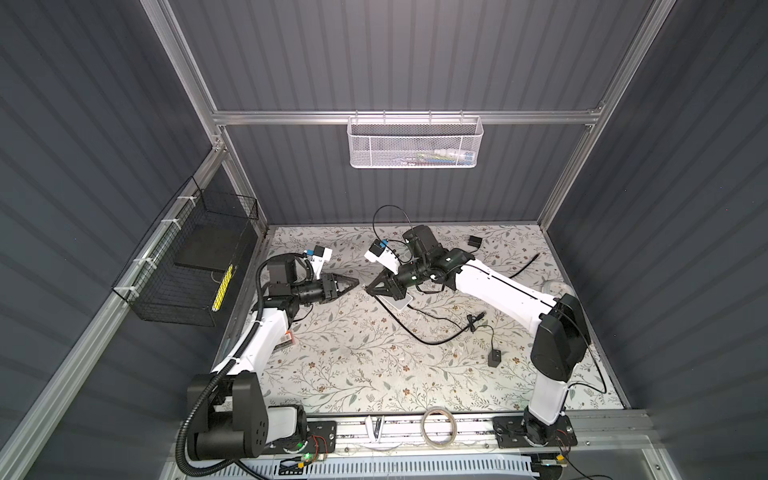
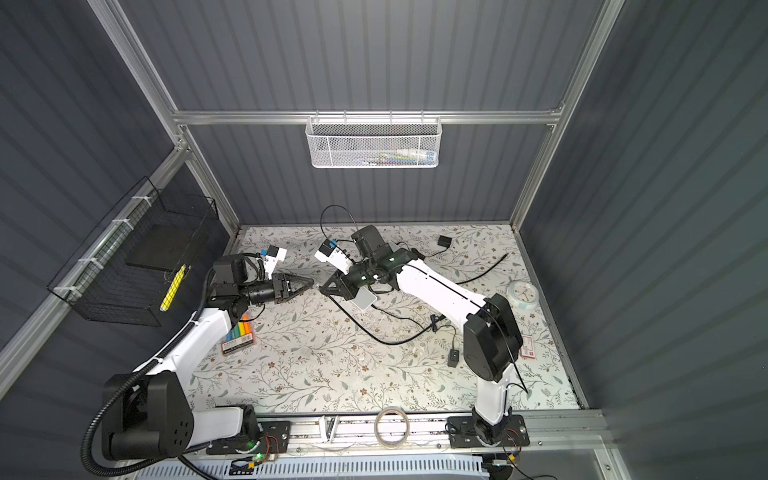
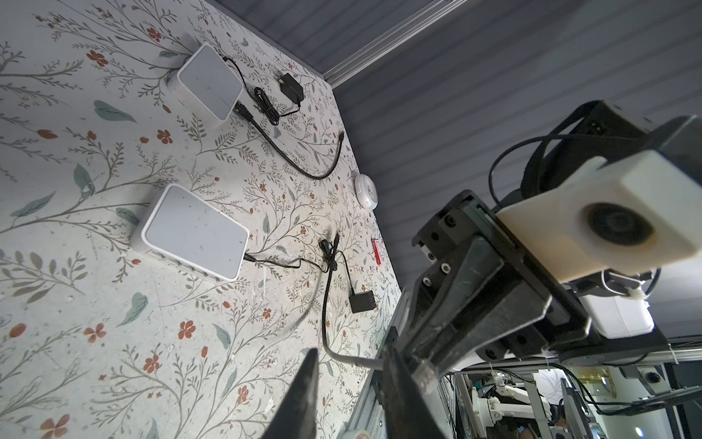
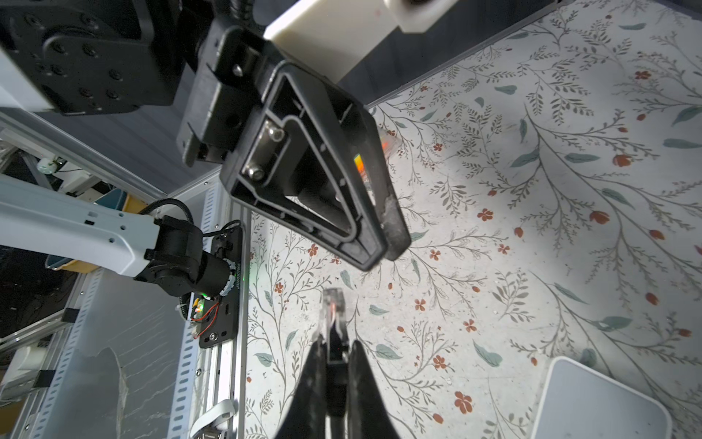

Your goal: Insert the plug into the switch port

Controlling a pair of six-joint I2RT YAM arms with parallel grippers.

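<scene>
1. Right gripper (image 4: 337,351) has its fingers (image 4: 312,380) pressed in on the clear plug (image 4: 332,308), pinching it just behind the head. The plug sticks out past the tips, in the air over the middle of the floral table (image 1: 353,374).
2. Black cable (image 3: 324,304) droops from that grip, curves toward the near side, then runs right, its other end lying loose on the table.
3. White switch (image 1: 400,303) lies flat directly under the right gripper, partly covered by it in both top views. The plug is clear of it. A row of ports (image 3: 182,266) runs along 1 long side, and a thin lead is plugged into 1 end.
4. Left gripper (image 1: 356,282) points right, tip to tip with the right gripper and just apart from it. Its 2 fingers stand slightly spread with nothing between them.
5. 2nd white box (image 3: 208,81) sits farther off toward the far right, with its own leads.
6. Tape roll (image 1: 436,428) rests on the near rail between the 2 arm bases.
</scene>
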